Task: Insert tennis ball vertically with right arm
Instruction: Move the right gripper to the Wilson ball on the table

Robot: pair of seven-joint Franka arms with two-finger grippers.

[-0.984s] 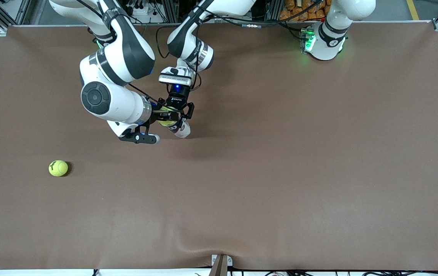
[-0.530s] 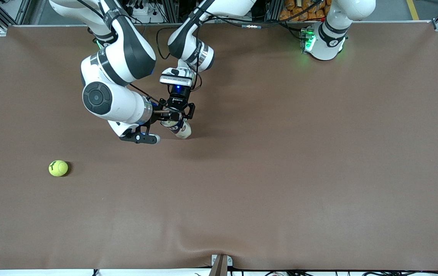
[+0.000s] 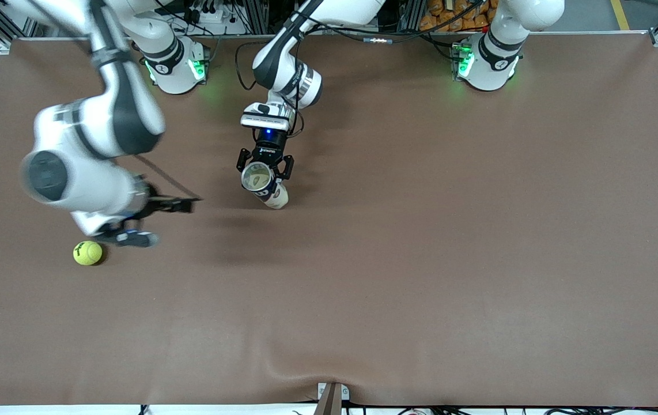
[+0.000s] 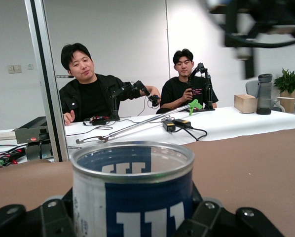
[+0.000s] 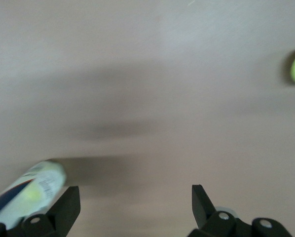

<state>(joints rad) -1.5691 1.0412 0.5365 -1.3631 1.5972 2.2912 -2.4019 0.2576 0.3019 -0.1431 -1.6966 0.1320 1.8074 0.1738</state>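
A tennis ball (image 3: 87, 253) lies on the brown desk (image 3: 421, 259) toward the right arm's end, nearest the front camera. Just above and beside it hangs the right hand (image 3: 150, 222), blurred with motion, its fingers (image 5: 66, 207) spread wide with nothing between them. Farther from the camera, the left hand (image 3: 264, 167) grips a white and blue can (image 3: 263, 183) near its open rim, jaws closed against the can's sides. The can hangs upright, its base above the desk. In the left wrist view its mouth (image 4: 132, 160) faces upward.
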